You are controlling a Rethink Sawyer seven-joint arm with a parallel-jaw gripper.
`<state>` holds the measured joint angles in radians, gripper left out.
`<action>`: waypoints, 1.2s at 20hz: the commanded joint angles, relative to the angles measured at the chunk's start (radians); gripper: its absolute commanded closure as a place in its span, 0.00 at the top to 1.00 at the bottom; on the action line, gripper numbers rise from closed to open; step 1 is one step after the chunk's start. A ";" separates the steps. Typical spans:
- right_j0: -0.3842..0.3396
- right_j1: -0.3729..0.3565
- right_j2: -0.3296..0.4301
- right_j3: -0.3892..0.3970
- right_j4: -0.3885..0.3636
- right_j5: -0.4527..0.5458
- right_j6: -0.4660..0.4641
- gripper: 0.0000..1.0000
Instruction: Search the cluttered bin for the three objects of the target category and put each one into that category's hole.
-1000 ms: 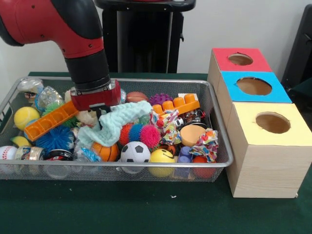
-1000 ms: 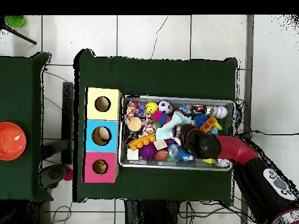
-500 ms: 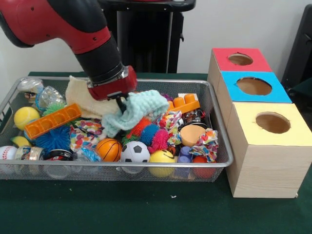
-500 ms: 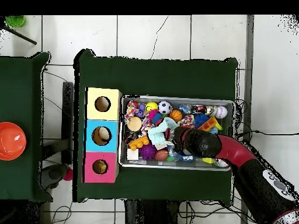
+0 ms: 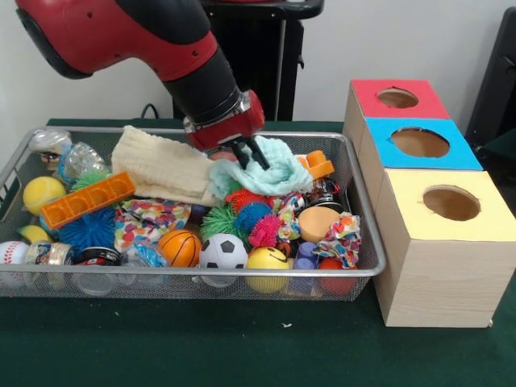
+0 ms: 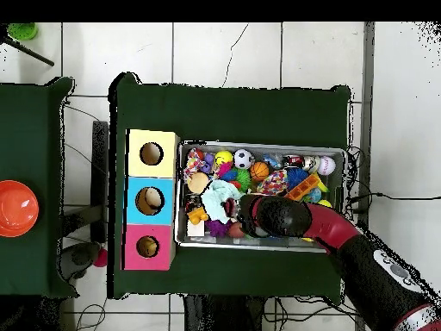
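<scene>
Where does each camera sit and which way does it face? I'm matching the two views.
Front view: low, across the table, facing the bin and boxes; arm enters from above, gripper holding a mint cloth.
Overhead view: straight down on the table; arm enters from bottom right.
Shared: bin, boxes, cloth, gripper.

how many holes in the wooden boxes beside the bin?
3, one per box top: red box hole farthest back, blue box hole in the middle, yellow box hole nearest the camera. None looks hidden.

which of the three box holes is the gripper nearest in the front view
The red box's hole, the farthest back. The gripper, holding the mint cloth, is farther from the blue and yellow ones.
</scene>
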<state>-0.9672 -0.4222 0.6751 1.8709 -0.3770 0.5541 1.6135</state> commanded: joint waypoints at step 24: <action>0.052 -0.017 0.055 0.094 0.000 0.004 0.000 1.00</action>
<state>-0.9310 -0.4301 0.7043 1.9707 -0.3624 0.5543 1.6135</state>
